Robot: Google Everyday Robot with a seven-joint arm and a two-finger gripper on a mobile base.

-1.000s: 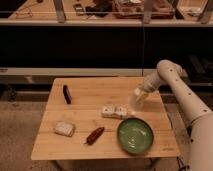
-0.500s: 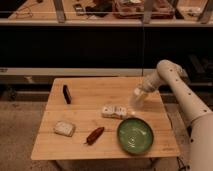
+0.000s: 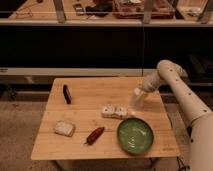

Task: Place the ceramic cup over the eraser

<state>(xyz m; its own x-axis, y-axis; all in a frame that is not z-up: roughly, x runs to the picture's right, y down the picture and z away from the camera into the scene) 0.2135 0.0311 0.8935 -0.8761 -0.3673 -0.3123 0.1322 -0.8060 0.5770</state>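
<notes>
The cup [image 3: 135, 99] had just been clamped in the fingers of the gripper [image 3: 136, 102] just behind the plate [image 3: 135, 145], nothing having shifted, so the eraser [image 3: 66, 93], far left of the plate, was not yet neared.

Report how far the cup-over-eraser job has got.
Done: nothing shows as finished; the eraser lies uncovered near the table's left edge. In hand: the gripper is at the ceramic cup on the right side, just past the white patterned box; whether the cup is lifted cannot be told. Left: carry the cup across and set it over the eraser.
</notes>
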